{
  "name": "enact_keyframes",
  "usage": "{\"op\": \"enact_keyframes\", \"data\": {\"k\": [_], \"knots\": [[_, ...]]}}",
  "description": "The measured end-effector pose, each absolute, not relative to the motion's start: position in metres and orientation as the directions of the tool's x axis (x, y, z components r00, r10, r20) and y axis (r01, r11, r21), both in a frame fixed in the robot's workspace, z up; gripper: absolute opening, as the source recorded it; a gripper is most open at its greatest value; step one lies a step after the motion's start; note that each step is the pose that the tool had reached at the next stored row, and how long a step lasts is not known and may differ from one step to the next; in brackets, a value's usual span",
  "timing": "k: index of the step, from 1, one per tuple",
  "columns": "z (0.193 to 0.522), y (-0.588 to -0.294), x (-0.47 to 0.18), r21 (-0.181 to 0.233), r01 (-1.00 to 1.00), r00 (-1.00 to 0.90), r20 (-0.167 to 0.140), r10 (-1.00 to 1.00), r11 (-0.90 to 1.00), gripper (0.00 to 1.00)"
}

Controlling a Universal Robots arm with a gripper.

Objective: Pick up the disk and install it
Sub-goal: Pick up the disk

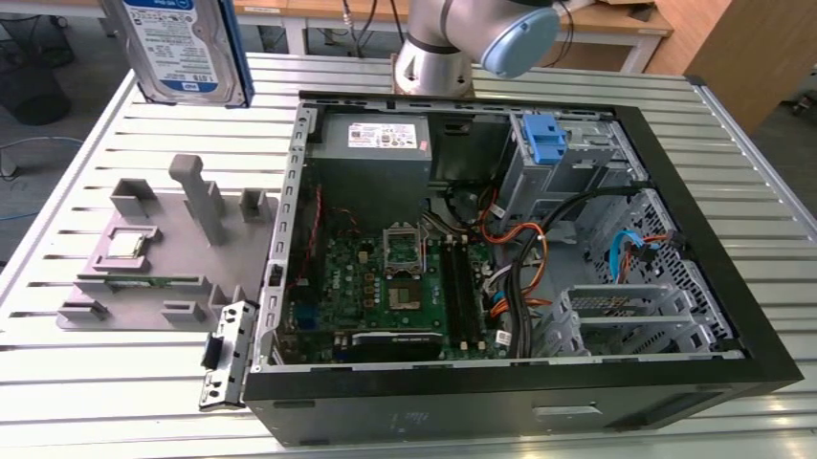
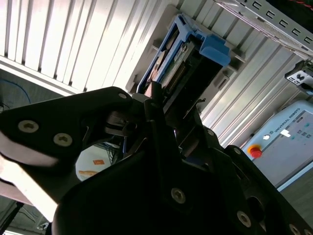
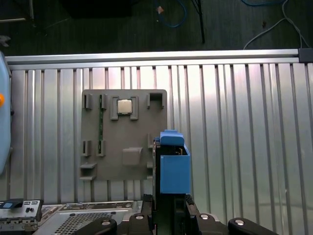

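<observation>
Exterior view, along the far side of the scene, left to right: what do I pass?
disk, raised above the table → grey power supply in the open case → blue plastic bracket

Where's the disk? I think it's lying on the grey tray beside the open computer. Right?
No. The disk isn't lying on the grey tray; the first wrist view shows the gripper holding it up in the air. The computer beside the tray is open.

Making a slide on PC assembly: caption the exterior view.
Disk held aloft at the view's left, above the table and its grey fixture, beside the open PC case.
</observation>
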State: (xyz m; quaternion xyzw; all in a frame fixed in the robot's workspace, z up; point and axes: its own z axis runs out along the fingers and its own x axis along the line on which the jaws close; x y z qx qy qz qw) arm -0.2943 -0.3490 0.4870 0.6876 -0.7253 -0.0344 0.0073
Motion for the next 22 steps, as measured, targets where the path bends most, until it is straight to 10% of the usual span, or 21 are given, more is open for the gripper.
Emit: {"op": "enact_keyframes", "data": {"k": [22], "knots": [[0.487,-0.349,-0.274,0.060,-0.997,-0.054,-0.037,-0.998,0.052,0.35]]}}
